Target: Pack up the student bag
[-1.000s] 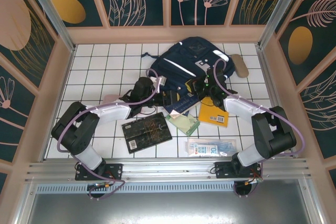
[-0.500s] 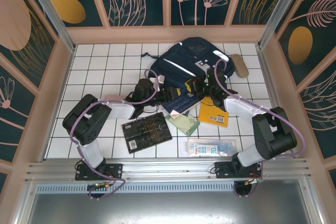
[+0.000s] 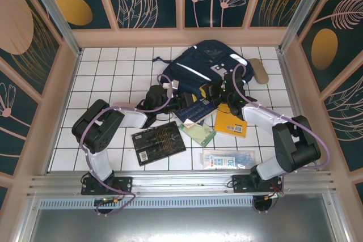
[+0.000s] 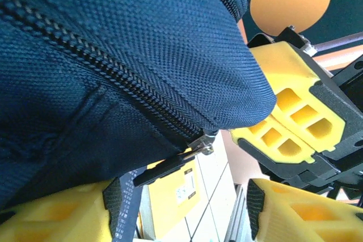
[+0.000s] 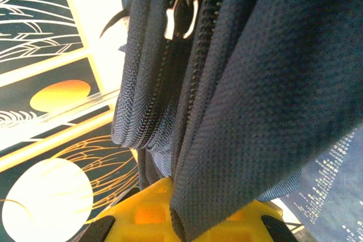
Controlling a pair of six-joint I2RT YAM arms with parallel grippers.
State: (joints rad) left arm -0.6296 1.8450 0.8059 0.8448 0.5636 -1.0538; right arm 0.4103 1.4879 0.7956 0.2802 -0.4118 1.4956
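The student bag, navy with white stripes, lies at the back centre of the tiled table. My right gripper is at its front edge, and in the right wrist view it is shut on a fold of the bag's fabric. My left gripper is just left of it, under the same lifted edge. In the left wrist view the left gripper is open, and the bag's black zipper pull hangs above the gap between its fingers, ungripped. The right gripper shows there too, closed on the fabric.
In front of the bag lie a blue book, a yellow book, a green pouch, a dark book and a clear packet. A tan oval case lies right of the bag. A pink pouch peeks from under the left arm.
The left arm's elbow has swung right and inward, and its gripper has edged a little further towards the bag's front edge. The right arm holds still on the fabric.
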